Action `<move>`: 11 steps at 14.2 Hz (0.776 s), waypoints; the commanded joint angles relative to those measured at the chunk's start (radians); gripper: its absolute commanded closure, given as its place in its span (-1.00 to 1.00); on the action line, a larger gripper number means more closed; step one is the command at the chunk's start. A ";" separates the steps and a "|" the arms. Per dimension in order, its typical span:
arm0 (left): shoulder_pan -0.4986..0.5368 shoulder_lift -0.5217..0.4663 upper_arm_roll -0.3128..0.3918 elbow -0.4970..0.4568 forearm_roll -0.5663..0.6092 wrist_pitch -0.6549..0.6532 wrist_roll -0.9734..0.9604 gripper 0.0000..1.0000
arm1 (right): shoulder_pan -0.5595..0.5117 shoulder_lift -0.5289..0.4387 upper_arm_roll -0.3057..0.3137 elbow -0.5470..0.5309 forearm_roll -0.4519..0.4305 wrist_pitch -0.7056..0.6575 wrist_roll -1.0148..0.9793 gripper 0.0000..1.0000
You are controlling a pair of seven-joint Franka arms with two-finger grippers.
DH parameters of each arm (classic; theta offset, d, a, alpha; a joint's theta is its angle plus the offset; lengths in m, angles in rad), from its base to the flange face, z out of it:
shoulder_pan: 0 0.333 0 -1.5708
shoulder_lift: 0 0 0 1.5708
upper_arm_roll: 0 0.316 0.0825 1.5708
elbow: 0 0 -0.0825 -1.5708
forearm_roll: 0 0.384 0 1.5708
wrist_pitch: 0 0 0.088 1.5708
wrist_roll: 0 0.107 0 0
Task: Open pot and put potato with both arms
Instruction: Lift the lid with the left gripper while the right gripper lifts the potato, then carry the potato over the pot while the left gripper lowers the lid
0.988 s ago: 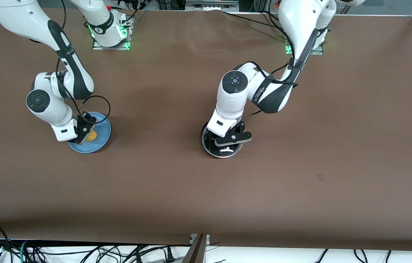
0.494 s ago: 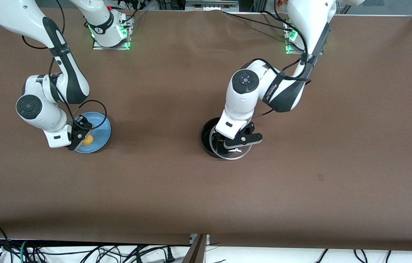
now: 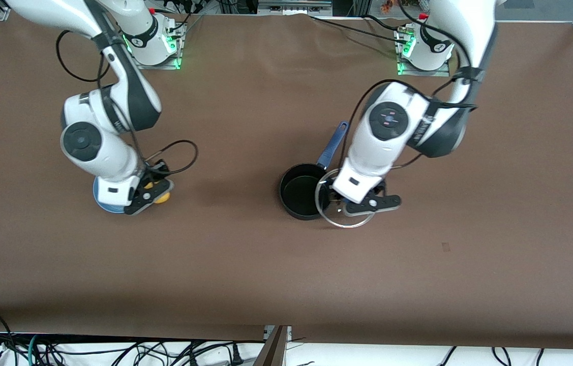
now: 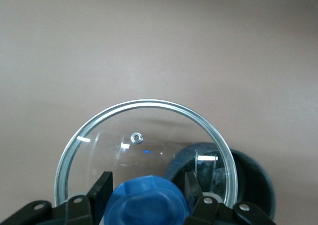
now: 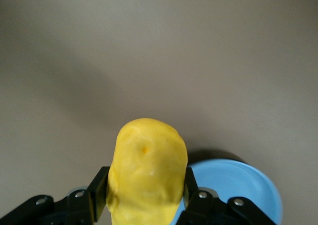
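The black pot [image 3: 300, 192] stands open mid-table, its slate-blue handle [image 3: 333, 144] pointing toward the arms' bases. My left gripper [image 3: 355, 204] is shut on the blue knob [image 4: 147, 201] of the glass lid [image 3: 348, 219] and holds it in the air, over the pot's rim on the side toward the left arm's end. The pot's rim [image 4: 258, 185] shows below the lid [image 4: 144, 135] in the left wrist view. My right gripper [image 3: 156, 195] is shut on the yellow potato [image 3: 161, 197], lifted over the edge of the light-blue plate [image 3: 102, 201]. The potato [image 5: 146, 173] fills the jaws.
The light-blue plate [image 5: 238, 185] lies on the brown table toward the right arm's end. Brown tabletop [image 3: 225, 193] lies between plate and pot. Cables hang along the table's front edge [image 3: 113, 351].
My left gripper lifted the lid off the pot and moved it toward the left arm's end, uncovering the pot. My right gripper lifted the potato off the plate and moved it toward the pot.
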 commanded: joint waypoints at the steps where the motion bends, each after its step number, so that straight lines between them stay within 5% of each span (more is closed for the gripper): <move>1: 0.083 -0.064 -0.014 -0.018 -0.030 -0.066 0.145 0.15 | 0.013 0.019 0.056 0.067 0.049 -0.030 0.192 0.39; 11: 0.428 -0.121 -0.016 -0.074 -0.079 -0.126 0.661 0.11 | 0.276 0.239 0.056 0.377 0.141 0.036 0.901 0.39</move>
